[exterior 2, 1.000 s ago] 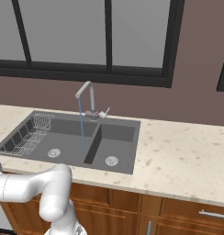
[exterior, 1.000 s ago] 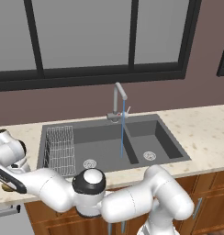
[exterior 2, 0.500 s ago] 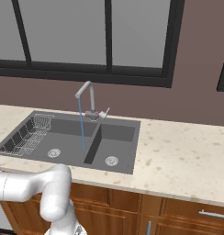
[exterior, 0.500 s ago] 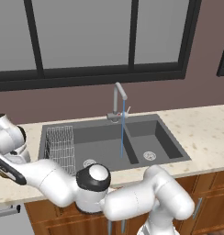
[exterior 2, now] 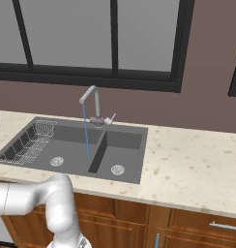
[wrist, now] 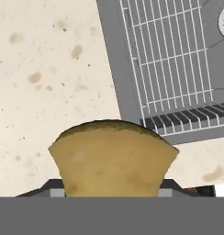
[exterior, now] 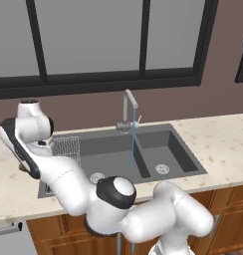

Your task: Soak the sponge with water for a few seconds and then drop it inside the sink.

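Sponge (wrist: 113,158) gripped in jaws, seen close in hand view: yellow-brown block bulging up between the two finger tips, which sit hidden at its lower corners; jaws narrowed onto it. Sponge held over speckled beige tabletop (wrist: 49,82), just left of sink (exterior: 153,144) rim, w/ dark grey sink edge and wire rack (wrist: 173,59) to upper right in hand view. Not over basin. Sink as landmark: double basin, dark grey, set into tabletop below window. Faucet (exterior: 127,107) at back centre of sink, spout over divider. Water (exterior: 133,144) running, thin pale-blue stream falling straight to basin floor beside divider. Round silver drain in each basin. Rack in sink's left basin, against far-left wall. Arm reaching toward left end of sink in left base view.
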